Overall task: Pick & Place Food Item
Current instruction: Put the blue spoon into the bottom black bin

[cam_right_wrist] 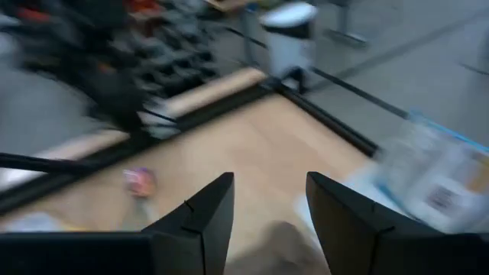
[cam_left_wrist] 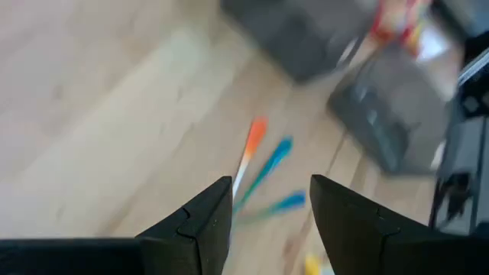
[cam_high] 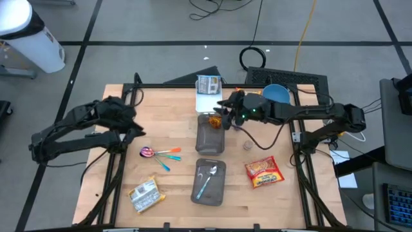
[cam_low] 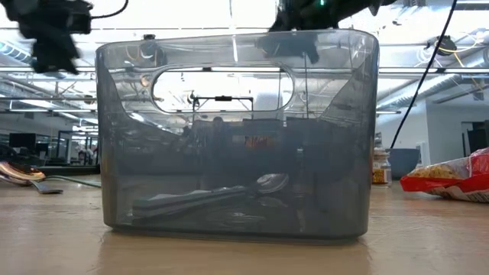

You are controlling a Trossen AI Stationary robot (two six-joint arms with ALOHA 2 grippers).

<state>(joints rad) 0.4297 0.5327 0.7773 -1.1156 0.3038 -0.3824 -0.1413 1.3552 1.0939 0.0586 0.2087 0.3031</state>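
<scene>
Reaching in from the right side, the right tool (cam_high: pixel 221 116) hangs over the far end of the upper grey bin (cam_high: pixel 210 134), just beside the white tray (cam_high: pixel 207 102) that carries a white-and-blue packet (cam_high: pixel 208 84). A small orange-brown item (cam_high: pixel 215 121) shows right at its tip, but I cannot tell whether the fingers (cam_right_wrist: pixel 197 221) actually hold it; in the right wrist view they stand partly apart with a brownish blur low between them. The left tool (cam_high: pixel 136 131) hovers over the wooden surface (cam_high: pixel 174 122) near the coloured spoons (cam_high: pixel 161 154), its fingers (cam_left_wrist: pixel 200 221) partly open and holding nothing. A second grey bin (cam_high: pixel 210 182) nearer the front holds a spoon (cam_high: pixel 207 180). A red snack bag (cam_high: pixel 262 173) lies to its right, a silver packet (cam_high: pixel 143 195) to its left, and a blue bowl (cam_high: pixel 277 94) sits at the far edge.
</scene>
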